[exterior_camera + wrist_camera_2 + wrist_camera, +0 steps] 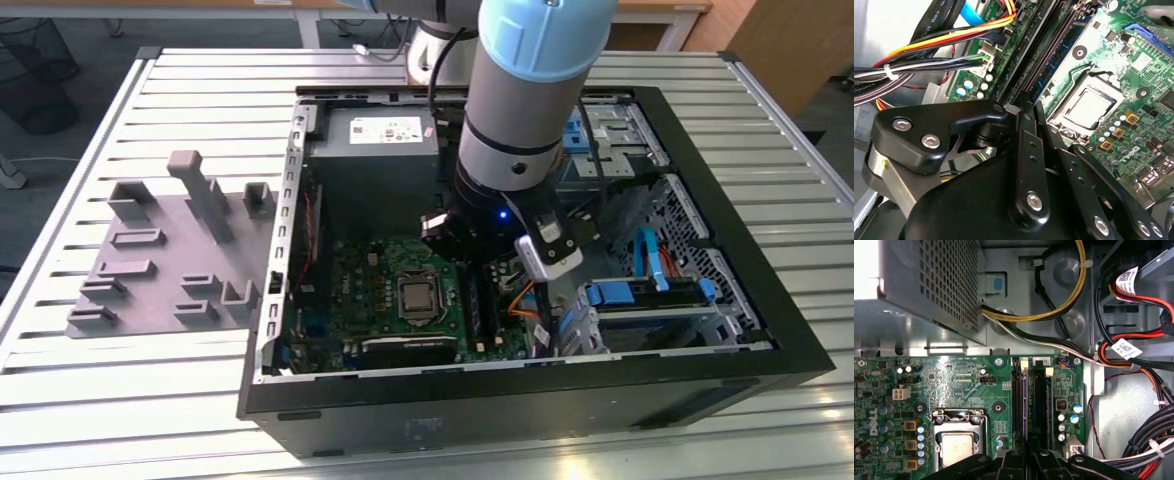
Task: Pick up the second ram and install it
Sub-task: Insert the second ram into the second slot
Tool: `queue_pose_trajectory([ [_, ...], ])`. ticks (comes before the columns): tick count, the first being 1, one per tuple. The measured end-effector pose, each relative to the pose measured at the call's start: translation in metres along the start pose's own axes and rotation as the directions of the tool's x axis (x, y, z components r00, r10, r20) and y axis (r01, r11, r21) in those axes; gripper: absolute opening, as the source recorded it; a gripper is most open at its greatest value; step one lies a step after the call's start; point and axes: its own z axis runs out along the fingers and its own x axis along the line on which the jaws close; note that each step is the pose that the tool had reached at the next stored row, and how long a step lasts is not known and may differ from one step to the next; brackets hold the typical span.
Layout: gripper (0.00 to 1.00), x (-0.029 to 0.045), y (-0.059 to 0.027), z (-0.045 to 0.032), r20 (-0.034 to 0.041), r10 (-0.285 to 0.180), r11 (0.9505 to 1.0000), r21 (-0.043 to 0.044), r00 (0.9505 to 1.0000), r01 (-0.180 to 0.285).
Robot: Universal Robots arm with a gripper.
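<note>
My gripper point(473, 266) is down inside the open computer case point(747, 260), over the memory slots of the green motherboard point(367, 275). In both wrist views its black fingers point(1023, 145) stand close together around the middle of the second ram point(1053, 64), a thin blue-green stick standing on edge in a long black slot. That stick point(1025, 400) runs on past the gripper point(1029, 447) both ways. One slot over, a second thin stick point(1047, 395) lies parallel. Whether the held stick is fully seated is hidden by the fingers.
The processor socket point(956, 445) lies beside the slots. A grey power supply box point(929, 285) fills the case's far end. Bundled cables point(1134, 355) and the drive cage point(654, 295) crowd the other side. The grey holder tray point(160, 260) lies on the slatted table at the exterior view's left.
</note>
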Motion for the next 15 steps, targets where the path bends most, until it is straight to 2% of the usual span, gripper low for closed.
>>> queue_pose_trajectory([
  [6, 0.14, 0.0001, 0.0, -0.004, 0.0, 0.0, 1.0, 0.0, 1.0, 0.0],
  [15, 0.14, 0.0, -0.0048, -0.0042, -0.0001, 0.0, 1.0, -0.0001, 1.0, 0.0],
])
